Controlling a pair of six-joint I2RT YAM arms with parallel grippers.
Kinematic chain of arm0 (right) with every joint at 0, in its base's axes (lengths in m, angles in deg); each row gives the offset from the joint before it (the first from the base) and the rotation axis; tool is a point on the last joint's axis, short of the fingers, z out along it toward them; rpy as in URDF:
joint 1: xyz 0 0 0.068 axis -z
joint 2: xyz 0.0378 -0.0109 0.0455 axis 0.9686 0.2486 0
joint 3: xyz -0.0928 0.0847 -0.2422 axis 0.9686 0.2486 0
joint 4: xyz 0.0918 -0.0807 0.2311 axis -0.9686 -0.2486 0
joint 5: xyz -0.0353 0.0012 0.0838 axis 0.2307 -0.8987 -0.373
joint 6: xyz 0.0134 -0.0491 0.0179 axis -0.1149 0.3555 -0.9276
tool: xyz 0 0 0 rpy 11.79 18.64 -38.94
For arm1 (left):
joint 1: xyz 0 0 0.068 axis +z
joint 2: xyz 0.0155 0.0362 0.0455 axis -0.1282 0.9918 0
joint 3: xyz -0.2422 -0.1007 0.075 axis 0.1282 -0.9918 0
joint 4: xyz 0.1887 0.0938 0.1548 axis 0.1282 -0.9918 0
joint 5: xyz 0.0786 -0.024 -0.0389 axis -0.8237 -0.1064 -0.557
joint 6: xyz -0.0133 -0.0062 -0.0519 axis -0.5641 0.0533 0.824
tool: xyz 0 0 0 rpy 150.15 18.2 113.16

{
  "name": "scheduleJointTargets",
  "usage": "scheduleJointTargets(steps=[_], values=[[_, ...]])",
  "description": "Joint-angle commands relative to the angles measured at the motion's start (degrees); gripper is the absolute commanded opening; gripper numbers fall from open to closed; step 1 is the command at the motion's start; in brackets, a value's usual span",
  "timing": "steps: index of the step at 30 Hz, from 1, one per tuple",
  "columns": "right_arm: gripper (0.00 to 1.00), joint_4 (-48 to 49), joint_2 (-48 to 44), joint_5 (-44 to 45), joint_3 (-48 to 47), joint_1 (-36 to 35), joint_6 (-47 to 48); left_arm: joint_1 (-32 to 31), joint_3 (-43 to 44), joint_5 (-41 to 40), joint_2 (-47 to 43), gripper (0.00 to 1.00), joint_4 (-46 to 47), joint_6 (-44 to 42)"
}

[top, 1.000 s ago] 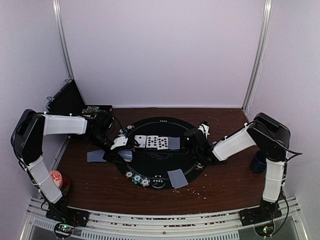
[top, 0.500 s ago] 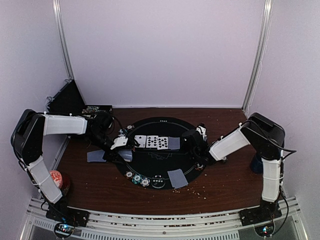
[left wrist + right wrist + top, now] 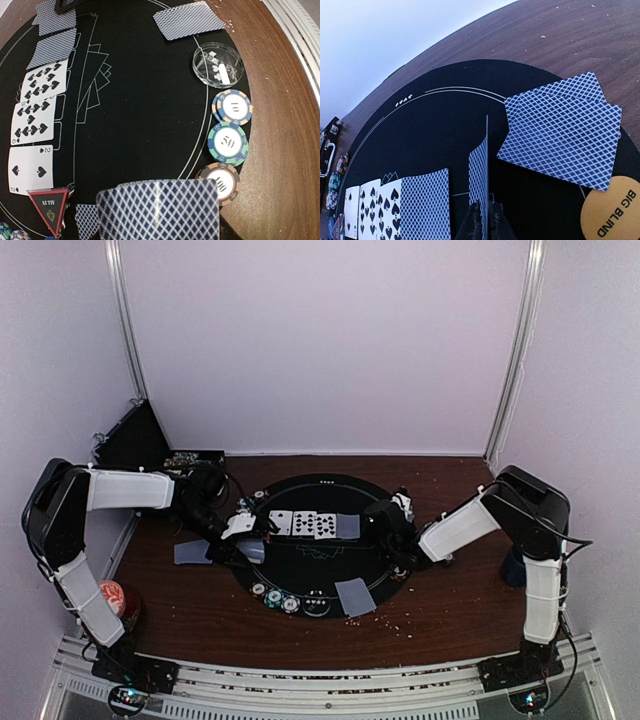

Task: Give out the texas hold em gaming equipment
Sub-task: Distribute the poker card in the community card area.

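Jaws of the right gripper [image 3: 482, 224] are clenched on the short end of one grey-blue-backed card [image 3: 480, 175]. It stands on edge over the black mat [image 3: 445, 130], thin side to the wrist camera, long axis running away from the fingers toward the mat's far rim. Just right of it lies an overlapping pair of face-down cards [image 3: 565, 127], set aslant, with the orange Big Blind button [image 3: 612, 210] at their near corner.

The left gripper [image 3: 243, 530] hangs over the mat's left side. In its wrist view a face-down near card [image 3: 157, 210] fills the bottom edge and hides the jaws, so whether they grip it cannot be told.

A clear round dish [image 3: 197, 57] at the mat's edge holds a few small white pieces. Beside it three chips follow the rim: the 10 chip [image 3: 232, 106], the 50 chip [image 3: 228, 143] and the 100 chip [image 3: 222, 177], this last partly under the near card.

The board row [image 3: 37, 110] shows three face-up spades, then face-down backs, long sides next to one another. The red All In triangle [image 3: 50, 210] points away from the row. The mat lies on the brown table [image 3: 450, 605].
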Motion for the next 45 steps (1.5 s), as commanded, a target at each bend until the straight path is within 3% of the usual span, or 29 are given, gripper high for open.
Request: scheduleJointTargets(steps=[1, 11, 29, 45], values=[[0.02, 0.7, -1.1, -0.5, 1.8, 0.8, -0.7, -0.1, 0.8, 0.9, 1.0, 0.47, 0.4, -0.1], [0.00, 12.3, 0.8, -12.3, 5.1, 3.8, -3.4, -0.1, 0.7, 0.9, 0.8, 0.47, 0.5, -0.1], [0.00, 10.7, 1.6, -12.9, 4.8, 4.0, -4.1, 0.0, 0.8, 0.9, 0.9, 0.47, 0.5, -0.1], [0.31, 4.4, -1.2, -9.9, 4.1, 3.3, -2.8, 0.0, 0.8, 0.8, 0.8, 0.47, 0.5, 0.0]])
